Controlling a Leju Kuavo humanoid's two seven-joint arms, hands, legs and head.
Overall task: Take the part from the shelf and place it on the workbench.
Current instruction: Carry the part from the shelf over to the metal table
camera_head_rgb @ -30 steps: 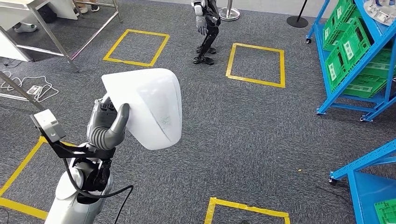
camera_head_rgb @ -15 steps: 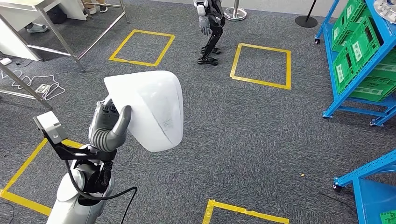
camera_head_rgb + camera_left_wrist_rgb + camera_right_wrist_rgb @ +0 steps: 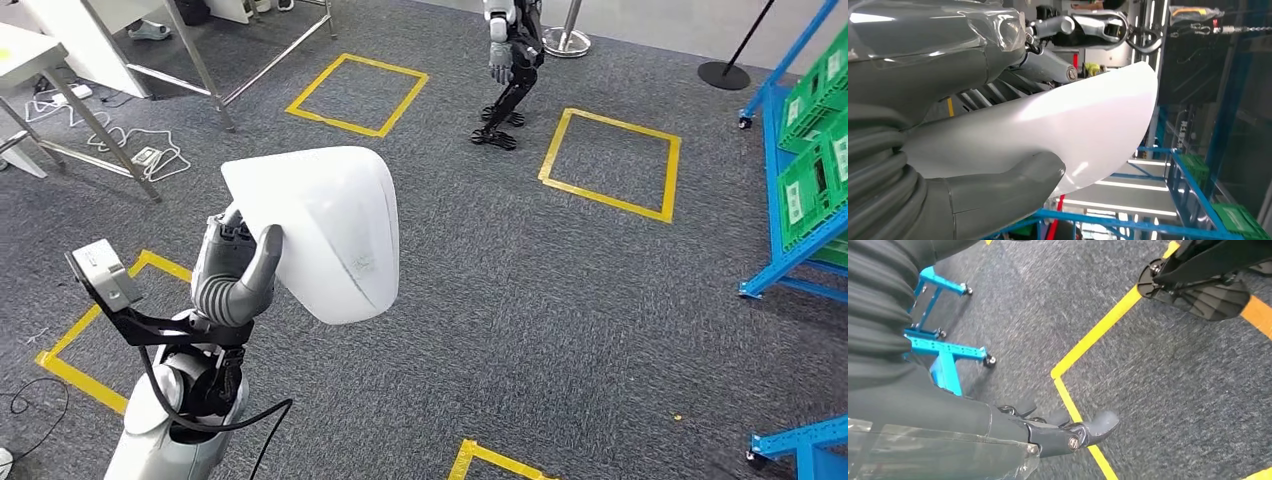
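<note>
- Head view: left robot hand (image 3: 235,268) grips the white part (image 3: 325,228) above grey carpet (image 3: 520,300).
- Right wrist view: right robot hand (image 3: 1058,427) empty, fingers apart, over yellow tape (image 3: 1098,335).

light: bright, even, overhead | shadows: soft on carpet (image 3: 520,300) | glare: sheen on white part (image 3: 1088,125) | blur: right wrist view smeared; near hand (image 3: 923,100) out of focus

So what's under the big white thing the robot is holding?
The left hand holds the white part up. Below it lies grey carpet. The carpet directly behind the part is hidden.
</note>
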